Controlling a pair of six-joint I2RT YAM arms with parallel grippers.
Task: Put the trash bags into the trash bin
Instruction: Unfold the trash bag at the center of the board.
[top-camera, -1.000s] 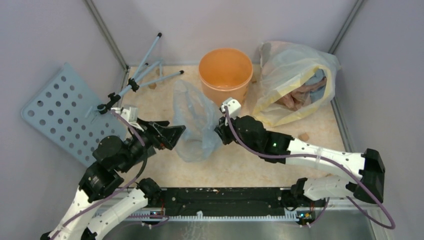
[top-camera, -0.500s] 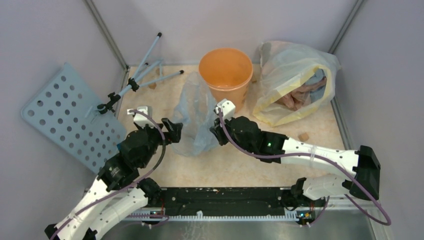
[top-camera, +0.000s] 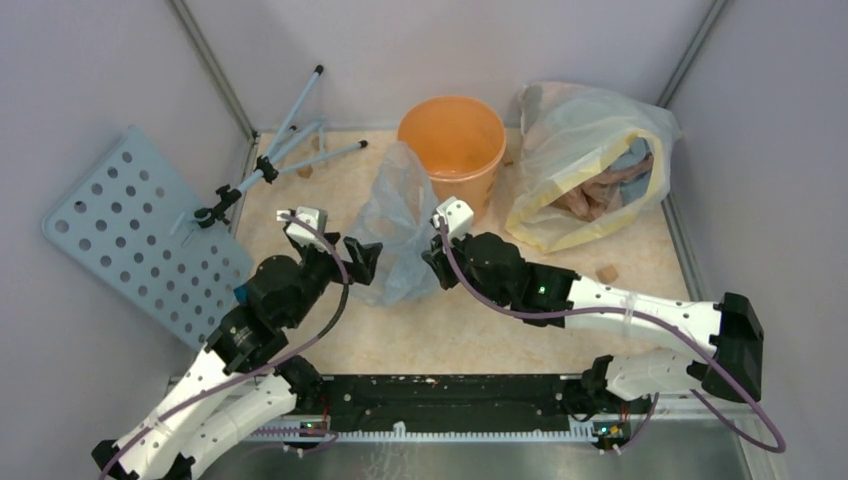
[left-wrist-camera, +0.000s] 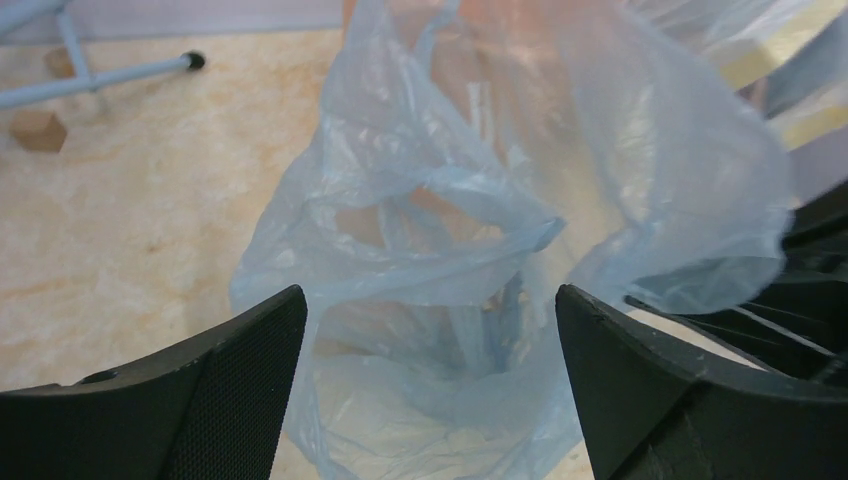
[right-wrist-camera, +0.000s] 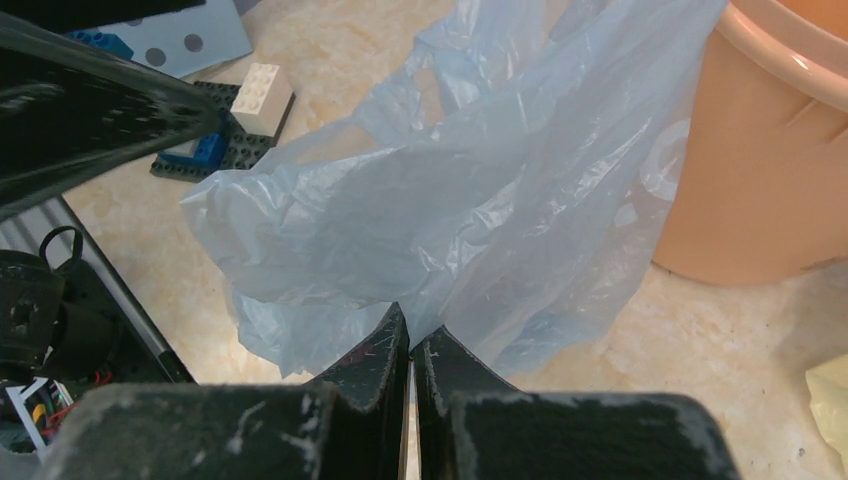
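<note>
A thin grey-blue trash bag hangs crumpled between my two grippers, just in front of the orange trash bin at the back middle. My right gripper is shut on the bag's right edge; in the right wrist view the plastic is pinched at the fingertips, with the bin at the right. My left gripper is open at the bag's left side; in the left wrist view the bag lies between its spread fingers.
A big clear yellow-edged bag with cloth inside lies right of the bin. A grey tripod and a perforated blue board are at the left. A small block lies at the right. Toy bricks lie near my left arm.
My left arm has come down and turned at the bag's left side. My right gripper has hardly moved and still holds the bag in front of the bin.
</note>
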